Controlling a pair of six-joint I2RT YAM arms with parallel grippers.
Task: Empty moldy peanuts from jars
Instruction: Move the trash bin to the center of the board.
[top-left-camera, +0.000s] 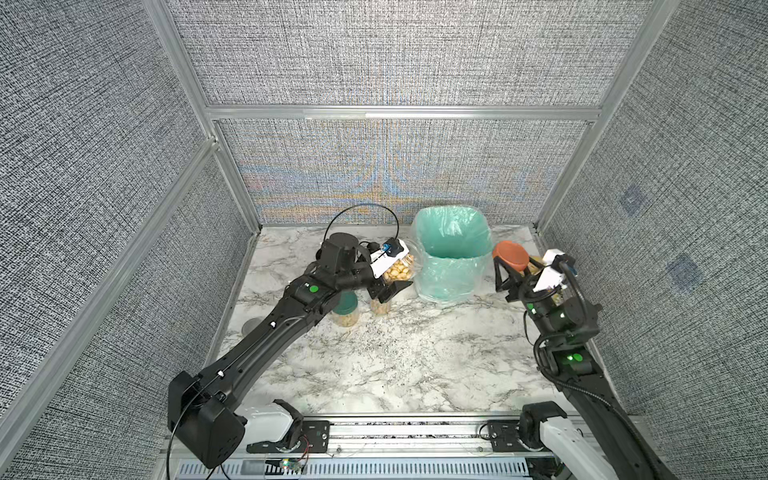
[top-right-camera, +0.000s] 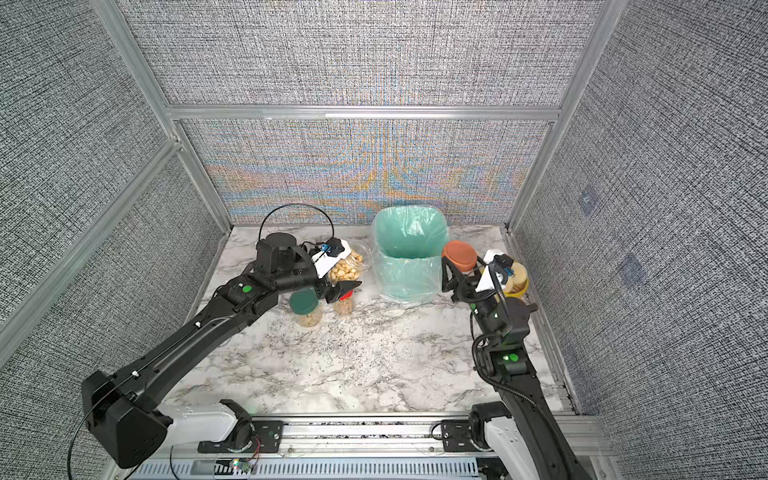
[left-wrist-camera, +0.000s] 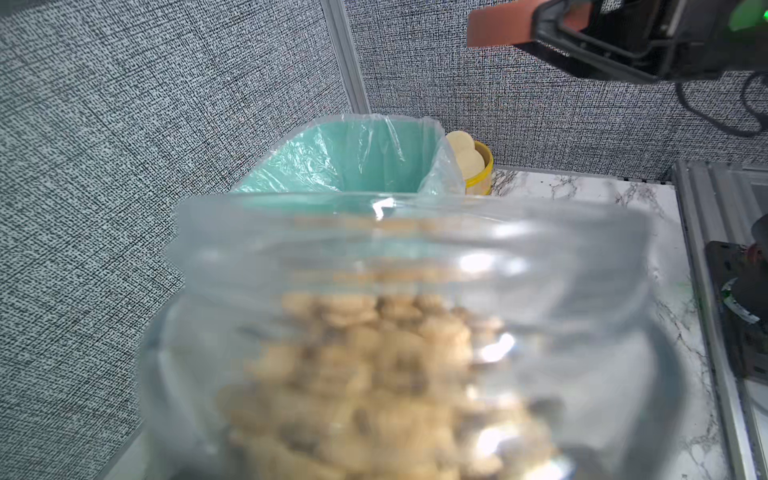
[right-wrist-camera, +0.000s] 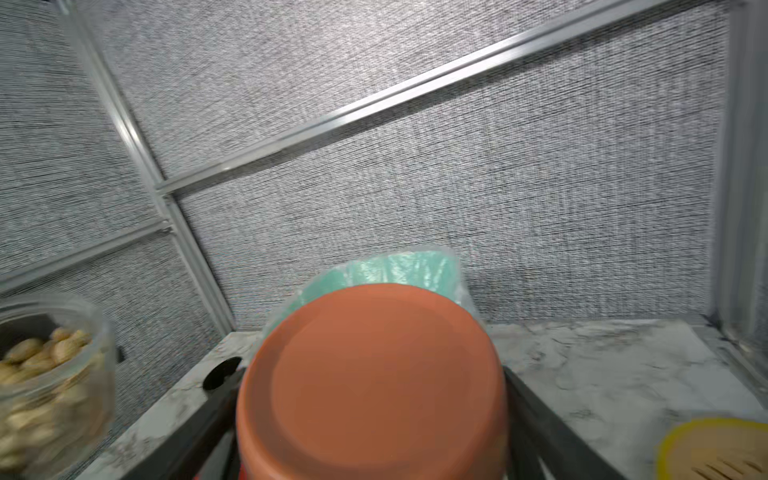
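Note:
In both top views my left gripper (top-left-camera: 392, 279) (top-right-camera: 338, 283) is shut on an open, lidless clear jar (top-left-camera: 400, 268) (top-right-camera: 348, 266) of moldy peanuts (left-wrist-camera: 374, 374), held above the table. The jar is tilted with its mouth toward the teal-lined bin (top-left-camera: 444, 278) (top-right-camera: 409, 276). In the left wrist view the jar (left-wrist-camera: 395, 257) fills the picture and hides the jaws. My right gripper (top-left-camera: 509, 268) (right-wrist-camera: 372, 380), right of the bin, is shut on the terracotta-orange lid (top-left-camera: 511, 254) (right-wrist-camera: 374, 374). A green-lidded jar (top-left-camera: 345, 309) and a red-lidded jar (top-right-camera: 344, 301) stand under my left wrist.
A yellow tub of pale round discs (top-right-camera: 517, 278) (left-wrist-camera: 478, 166) stands behind my right gripper near the right wall. A round hole (right-wrist-camera: 222, 372) lies in the marble table (top-left-camera: 395, 353) at its left edge. Grey fabric walls enclose three sides.

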